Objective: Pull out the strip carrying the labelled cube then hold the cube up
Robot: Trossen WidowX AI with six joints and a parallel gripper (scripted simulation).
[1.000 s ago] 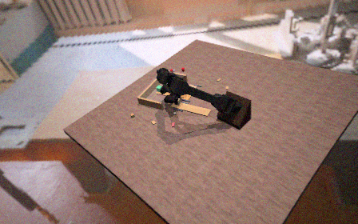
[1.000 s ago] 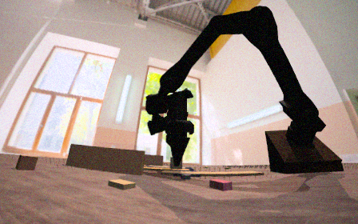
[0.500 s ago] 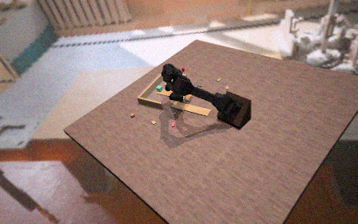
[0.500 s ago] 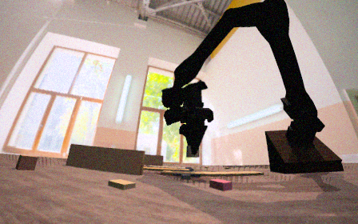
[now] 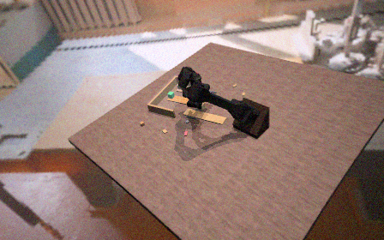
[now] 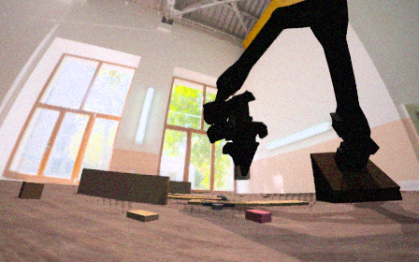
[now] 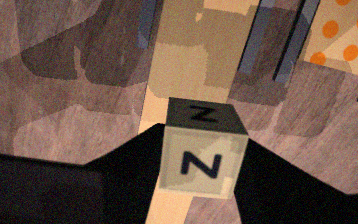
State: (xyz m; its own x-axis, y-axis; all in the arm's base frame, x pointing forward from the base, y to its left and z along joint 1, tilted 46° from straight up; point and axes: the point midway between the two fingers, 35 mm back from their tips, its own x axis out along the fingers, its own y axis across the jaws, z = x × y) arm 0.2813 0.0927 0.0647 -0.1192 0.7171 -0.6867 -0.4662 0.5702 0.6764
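Note:
My gripper (image 6: 243,172) (image 7: 197,136) is shut on the pale labelled cube (image 7: 195,172), which shows a dark N on two faces. The cube is held in the air above the table; in the exterior view only a grey bit of it (image 6: 243,176) shows at the fingertips. A plain tan strip (image 7: 175,70) runs below the cube in the wrist view. A strip with orange dots (image 7: 347,32) lies to its right. In the top view one strip (image 5: 215,117) lies beyond the wooden walls and another strip (image 5: 176,99) is partly hidden by the arm; their patterns are unclear there.
Low wooden walls (image 5: 161,111) (image 6: 122,186) stand near the strips. A green cube (image 5: 171,94) is beside them. A pink block (image 5: 185,134) (image 6: 258,215) and small tan blocks (image 5: 141,123) (image 5: 165,131) lie about. Thin blue-grey rails (image 7: 252,37) (image 7: 292,47) stand between the strips.

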